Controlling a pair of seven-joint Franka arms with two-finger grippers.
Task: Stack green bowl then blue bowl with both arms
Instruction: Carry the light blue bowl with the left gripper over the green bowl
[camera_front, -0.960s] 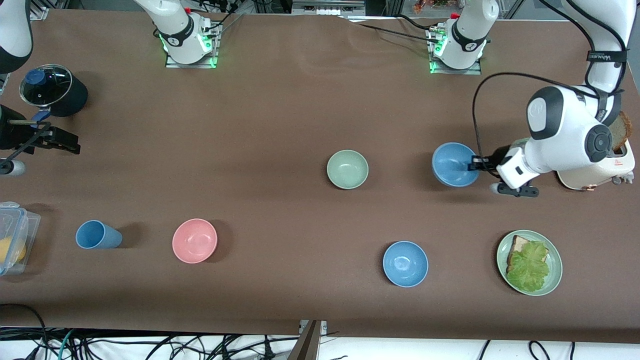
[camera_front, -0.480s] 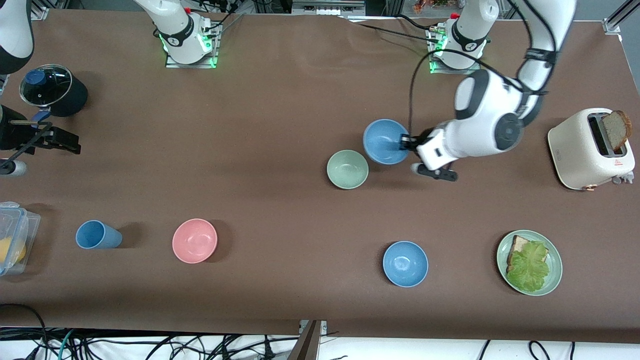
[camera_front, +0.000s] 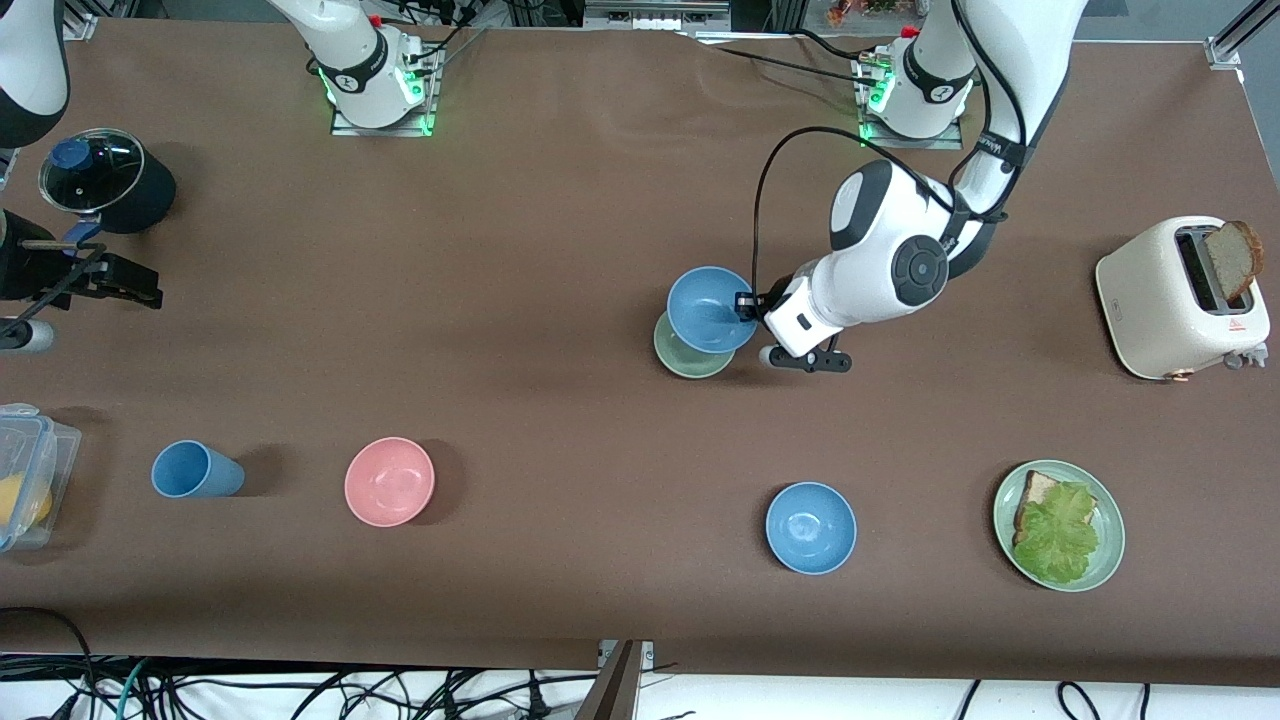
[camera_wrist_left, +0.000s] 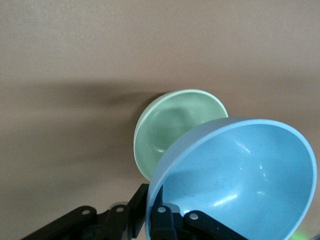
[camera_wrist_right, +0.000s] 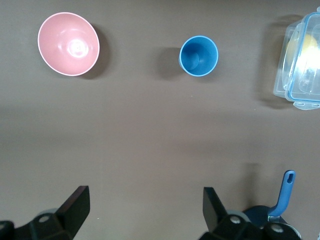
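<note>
Crowding the table (camera_front: 560, 230) around the work are a pink bowl (camera_front: 389, 481), a blue cup (camera_front: 196, 470), a second blue bowl (camera_front: 810, 527) and a plate of bread and lettuce (camera_front: 1060, 526), all nearer the front camera, and a toaster (camera_front: 1180, 297) at the left arm's end. None of them stands between the bowls. The left gripper (camera_front: 746, 305) is clamped on the rim of the blue bowl (camera_front: 709, 309), held tilted in the air over the green bowl (camera_front: 688, 358), partly covering it. The green bowl, pale and matte, sits upright on the table. The right gripper (camera_wrist_right: 145, 202) waits with jaws spread, high over the right arm's end of the table.
</note>
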